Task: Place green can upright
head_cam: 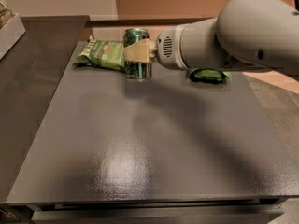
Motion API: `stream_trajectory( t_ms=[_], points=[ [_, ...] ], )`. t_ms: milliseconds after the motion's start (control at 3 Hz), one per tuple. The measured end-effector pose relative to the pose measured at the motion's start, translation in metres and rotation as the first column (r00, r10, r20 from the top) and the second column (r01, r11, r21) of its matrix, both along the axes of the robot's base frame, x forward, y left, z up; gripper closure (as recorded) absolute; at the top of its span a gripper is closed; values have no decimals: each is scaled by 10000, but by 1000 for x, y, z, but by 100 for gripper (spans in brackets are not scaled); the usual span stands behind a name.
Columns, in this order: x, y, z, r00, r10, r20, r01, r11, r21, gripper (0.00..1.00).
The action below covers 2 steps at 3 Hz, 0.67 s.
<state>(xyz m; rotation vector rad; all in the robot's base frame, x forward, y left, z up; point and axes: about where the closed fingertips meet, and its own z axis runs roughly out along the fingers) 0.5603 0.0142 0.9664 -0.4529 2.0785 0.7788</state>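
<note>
The green can (138, 70) is held upright near the far edge of the grey table (140, 153). Its silver top points up; I cannot tell whether its base touches the table surface or is above it. My gripper (136, 53) reaches in from the right and is shut around the can's middle. One tan finger (139, 53) covers the can's front. The large white arm (233, 36) fills the upper right.
A flat green snack bag (99, 55) lies just left of the can, close to it. Another green bag (209, 75) lies on the right, partly hidden under the arm. A pale box (9, 29) sits on the dark counter at far left.
</note>
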Motion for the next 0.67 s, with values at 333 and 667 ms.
stream_trajectory(
  t_ms=[333, 667],
  points=[
    [-8, 4, 7, 9989, 326, 328, -331, 9993, 156, 100],
    [-7, 5, 7, 9988, 345, 341, -350, 9993, 131, 100]
  ],
)
